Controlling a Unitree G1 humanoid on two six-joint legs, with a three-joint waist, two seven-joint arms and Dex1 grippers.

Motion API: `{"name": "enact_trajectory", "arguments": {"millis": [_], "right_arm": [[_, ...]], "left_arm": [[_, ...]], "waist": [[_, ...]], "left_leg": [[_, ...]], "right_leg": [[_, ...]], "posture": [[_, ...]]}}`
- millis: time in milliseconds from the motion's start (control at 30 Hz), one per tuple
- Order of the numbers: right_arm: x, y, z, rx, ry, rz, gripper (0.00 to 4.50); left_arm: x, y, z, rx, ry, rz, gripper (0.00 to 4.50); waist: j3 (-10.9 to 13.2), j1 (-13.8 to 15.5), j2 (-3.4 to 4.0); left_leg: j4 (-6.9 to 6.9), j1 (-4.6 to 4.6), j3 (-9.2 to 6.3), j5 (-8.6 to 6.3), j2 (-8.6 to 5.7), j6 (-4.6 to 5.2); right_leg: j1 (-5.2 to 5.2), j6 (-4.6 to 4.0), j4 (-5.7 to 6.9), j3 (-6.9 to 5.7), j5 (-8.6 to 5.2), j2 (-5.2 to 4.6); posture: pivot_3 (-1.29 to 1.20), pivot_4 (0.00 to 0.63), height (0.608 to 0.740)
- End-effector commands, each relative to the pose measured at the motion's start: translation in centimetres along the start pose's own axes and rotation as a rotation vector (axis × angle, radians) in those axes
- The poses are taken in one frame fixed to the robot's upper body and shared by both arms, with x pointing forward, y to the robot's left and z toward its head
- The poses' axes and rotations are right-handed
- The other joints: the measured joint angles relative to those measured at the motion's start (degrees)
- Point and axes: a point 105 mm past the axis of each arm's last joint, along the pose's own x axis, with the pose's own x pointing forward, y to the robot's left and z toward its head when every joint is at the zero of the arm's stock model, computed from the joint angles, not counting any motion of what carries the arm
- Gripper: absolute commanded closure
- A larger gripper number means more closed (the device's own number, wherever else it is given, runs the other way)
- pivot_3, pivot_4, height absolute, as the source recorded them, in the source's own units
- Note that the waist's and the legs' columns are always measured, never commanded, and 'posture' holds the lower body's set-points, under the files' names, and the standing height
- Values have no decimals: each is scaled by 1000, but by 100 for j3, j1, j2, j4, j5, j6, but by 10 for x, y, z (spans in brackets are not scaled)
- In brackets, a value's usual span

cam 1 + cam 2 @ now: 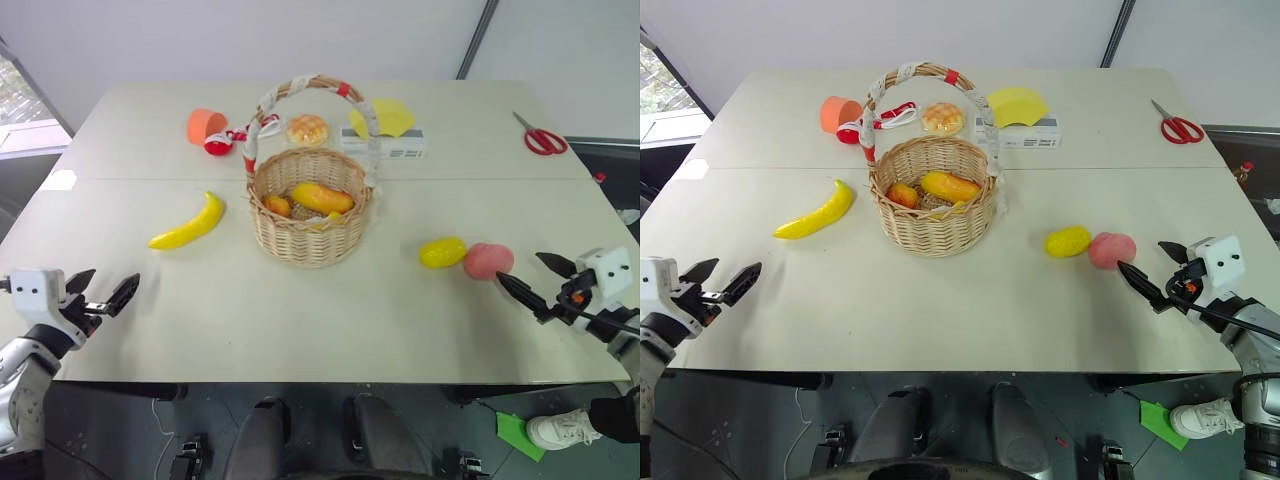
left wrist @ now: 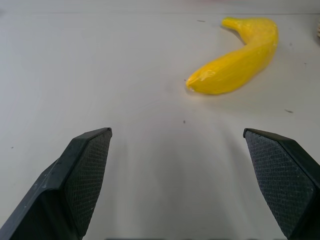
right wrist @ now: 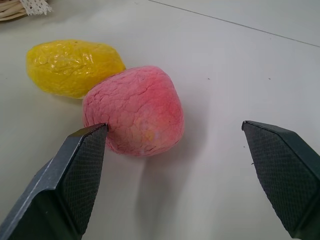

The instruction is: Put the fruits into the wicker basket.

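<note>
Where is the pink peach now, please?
The peach lies on the table's right side, touching the lemon, just ahead of the open right gripper.

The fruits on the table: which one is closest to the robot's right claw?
The pink peach. It sits just ahead of the open right gripper, nearer than the lemon beside it.

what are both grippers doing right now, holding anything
Left gripper: open, holding nothing, banana lies ahead on the table.
Right gripper: open, holding nothing, peach just ahead of its fingers.
</note>
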Motion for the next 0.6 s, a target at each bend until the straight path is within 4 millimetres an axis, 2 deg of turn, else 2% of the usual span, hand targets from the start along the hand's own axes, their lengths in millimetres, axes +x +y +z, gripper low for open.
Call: {"name": "enact_trajectory", "arguments": {"millis": [33,167,267,300,367,533,600], "right_arm": [[-1,0,13,-23,-42,-5,26],[-2,-3,25,-15,-87,-21,26],[2,1,54,-4,-183,-2,26],[7,9,69,-4,-228,35,26],[13,21,85,-10,-265,92,26],[24,78,102,-84,-228,342,26],[29,121,105,-143,-202,510,26]], "left_arm": [[4,-5,14,43,-31,-22,0],[10,-10,26,61,-57,-46,0],[20,-12,36,133,-52,-58,0],[26,-16,44,176,-51,-78,0],[33,-21,53,235,-44,-101,0],[46,-36,60,437,45,-197,0],[58,-40,62,576,114,-218,0]], "waist": [[0,2,0],[0,3,0],[0,-13,0],[0,-19,0],[0,-21,0],[-1,-17,-2],[0,-5,-3]], "left_leg": [[0,0,1,0,0,0],[0,0,2,0,0,0],[0,1,4,0,1,0],[0,2,8,0,4,0],[1,4,19,0,9,0],[-6,4,43,-2,14,4],[-14,1,47,-3,13,6]], "right_leg": [[0,0,0,1,0,0],[0,0,0,2,0,3],[-1,1,1,8,1,7],[-2,1,2,11,1,10],[-4,-2,2,17,5,21],[-9,-2,2,19,5,27],[-18,-2,2,24,5,24]], "posture": [[0,150,740],[0,150,740],[0,150,740],[0,150,740],[0,150,740],[0,150,740],[0,150,740]]}}
